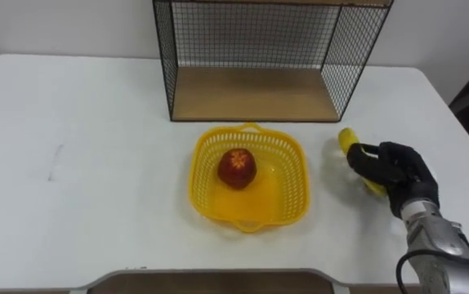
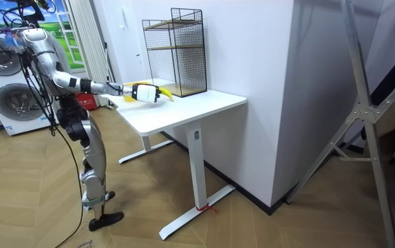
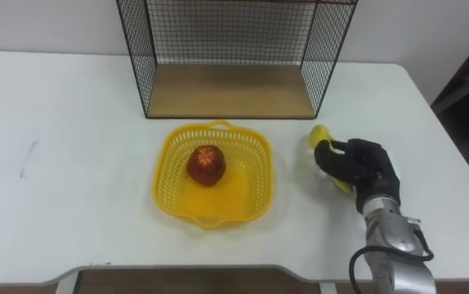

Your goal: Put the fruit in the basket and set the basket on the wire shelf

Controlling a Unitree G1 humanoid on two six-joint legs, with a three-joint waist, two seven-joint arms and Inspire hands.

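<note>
While curled round the yellow banana [image 1: 348,140], right hand [image 1: 402,171] low at the white table [image 1: 96,147]. Grip firmly, lift clear, carry left over the yellow basket [image 1: 199,157] rim, release beside the red apple [image 1: 237,167]. Beyond: wire shelf [image 1: 255,94], bottom board bare.

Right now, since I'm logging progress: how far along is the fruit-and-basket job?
Done: the apple lies in the yellow basket. In hand: the right hand is curled round the banana, right of the basket and outside it. Left: the banana must go in, then the basket, which sits on the table in front of the wire shelf, goes onto the shelf.
</note>
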